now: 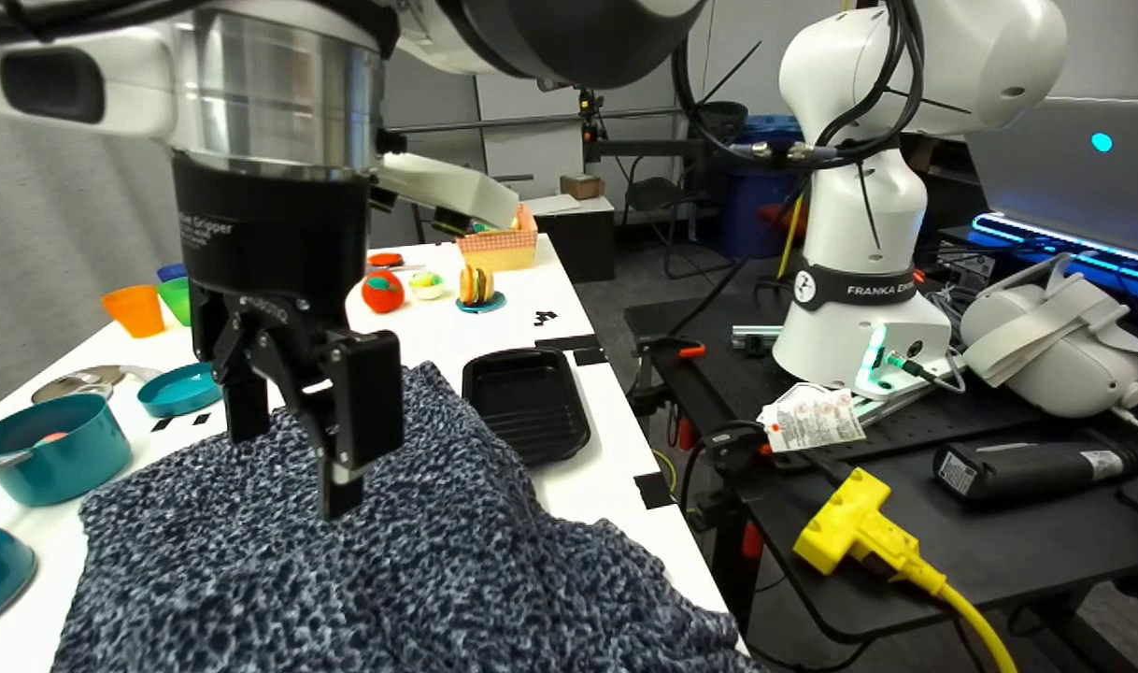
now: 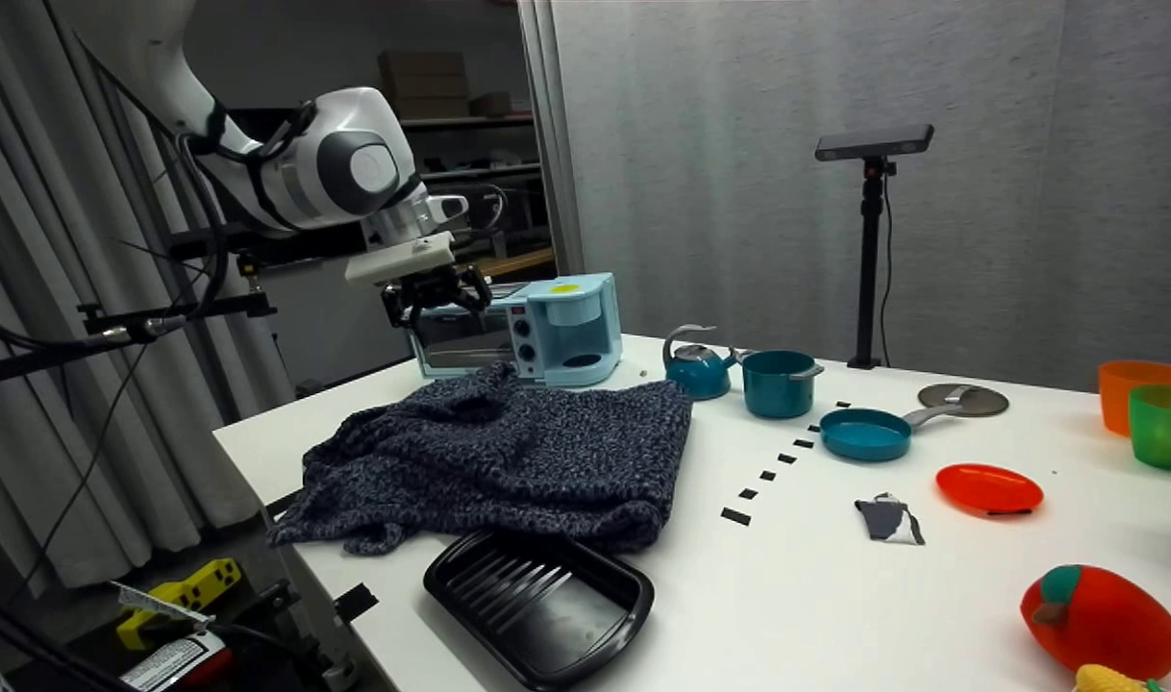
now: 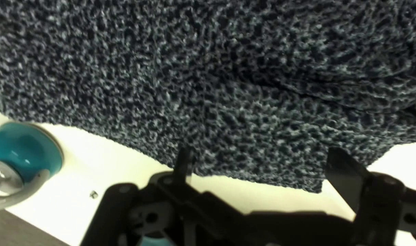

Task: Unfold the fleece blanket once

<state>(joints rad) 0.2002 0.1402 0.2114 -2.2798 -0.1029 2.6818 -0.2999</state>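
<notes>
The fleece blanket (image 1: 326,579), mottled dark navy and grey, lies in a rumpled heap on the white table. In an exterior view the blanket (image 2: 557,452) has raised folds, and one part reaches the table's edge. My gripper (image 2: 438,312) is open and held above the blanket's far side there; the gripper (image 1: 298,449) also shows from close by. In the wrist view the open fingers of the gripper (image 3: 261,157) frame an edge and corner of the blanket (image 3: 194,95). Nothing is between the fingers. The fingers appear apart from the cloth.
A black tray (image 2: 566,615) touches or nearly touches the blanket's side. A pale blue toaster oven (image 2: 571,327) stands behind the blanket, near the gripper. A teal kettle (image 2: 698,370), teal pot (image 2: 778,384) and teal pan (image 2: 864,437) stand beside it. The table (image 2: 787,596) holds toy food.
</notes>
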